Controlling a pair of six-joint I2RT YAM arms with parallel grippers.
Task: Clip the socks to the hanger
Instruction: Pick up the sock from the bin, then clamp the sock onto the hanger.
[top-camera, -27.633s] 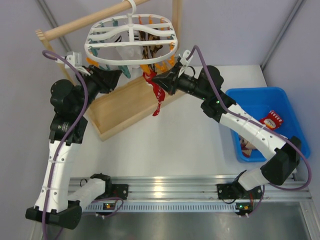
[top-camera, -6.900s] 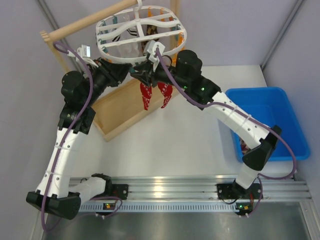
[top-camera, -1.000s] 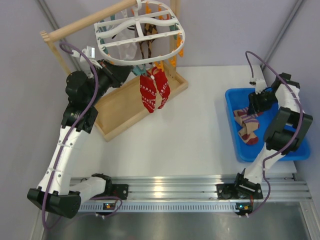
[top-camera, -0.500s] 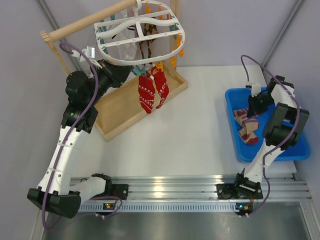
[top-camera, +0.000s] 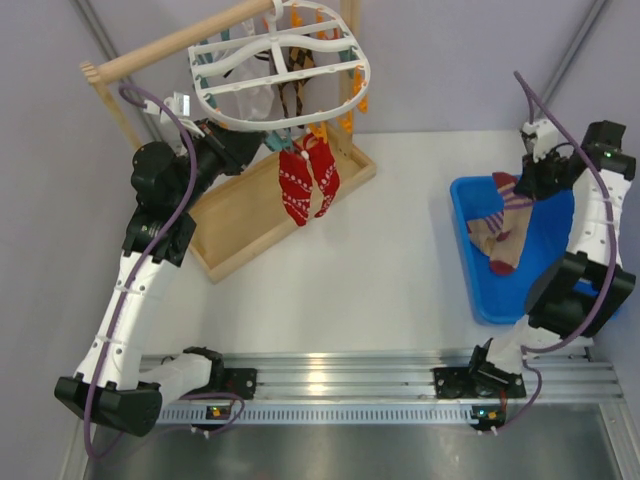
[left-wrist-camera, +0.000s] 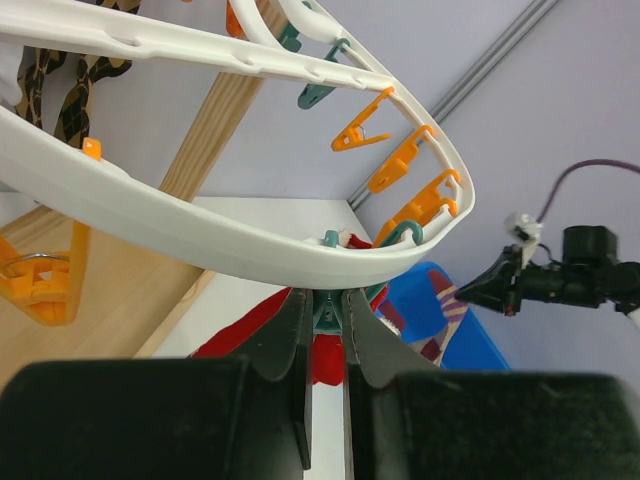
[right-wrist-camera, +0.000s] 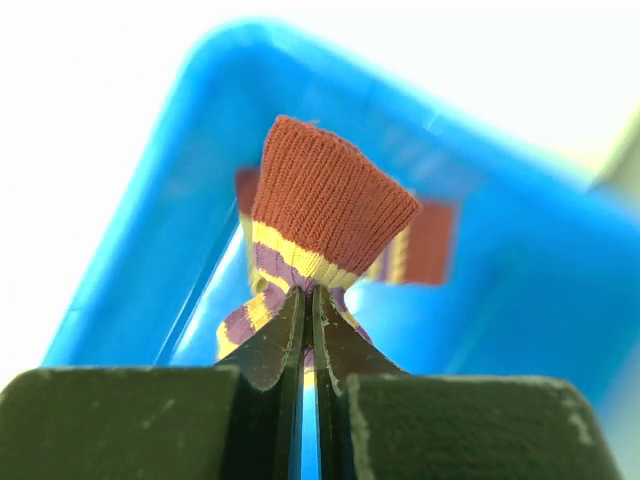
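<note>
Pinching one striped sock by its rust cuff, right gripper closed, over blue bin | left gripper clamped on teal clip under white hanger | two red dotted socks hang clipped there.

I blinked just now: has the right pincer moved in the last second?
Yes. The right pincer has climbed from inside the blue bin toward its far rim, lifting a striped sock.

- Hanger: white frame, orange clips, teal clips.
- Red socks: white speckled pattern.
- Striped sock: rust cuff, yellow and purple bands.
- Bin: blue.
- Rack: pale wood.
</note>
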